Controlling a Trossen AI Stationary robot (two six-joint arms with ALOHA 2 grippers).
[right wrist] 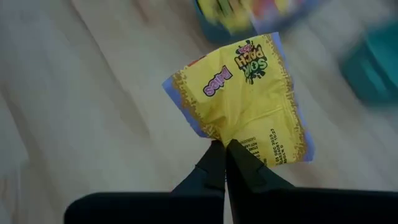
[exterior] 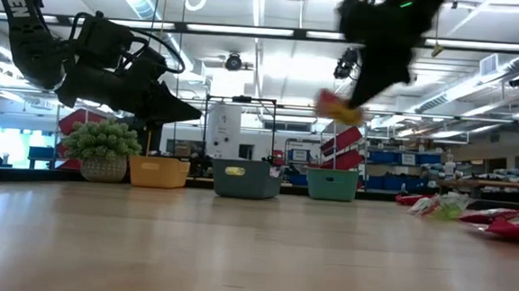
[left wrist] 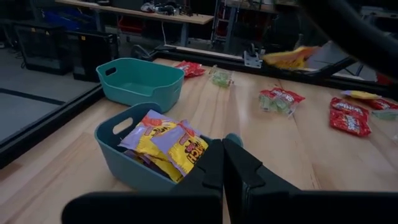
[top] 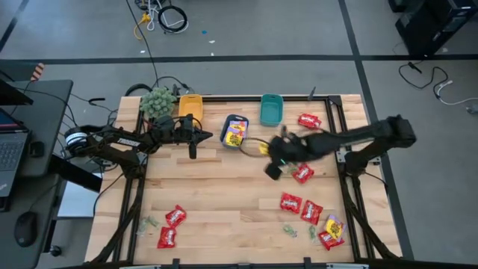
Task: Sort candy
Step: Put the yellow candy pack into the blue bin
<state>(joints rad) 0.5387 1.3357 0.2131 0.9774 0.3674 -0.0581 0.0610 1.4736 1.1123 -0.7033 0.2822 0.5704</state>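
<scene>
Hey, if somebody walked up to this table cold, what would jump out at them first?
Most striking is the right gripper raised above the table's middle, shut on a yellow candy packet near the blue bin, which already holds yellow packets. Red packets lie scattered over the table's near right part. The left gripper hangs shut and empty by the orange bin at the back.

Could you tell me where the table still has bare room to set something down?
The widest bare patch is the middle of the table, between the red packets at the front left and those at the front right. The back edge is crowded with the plant ball and bins.
</scene>
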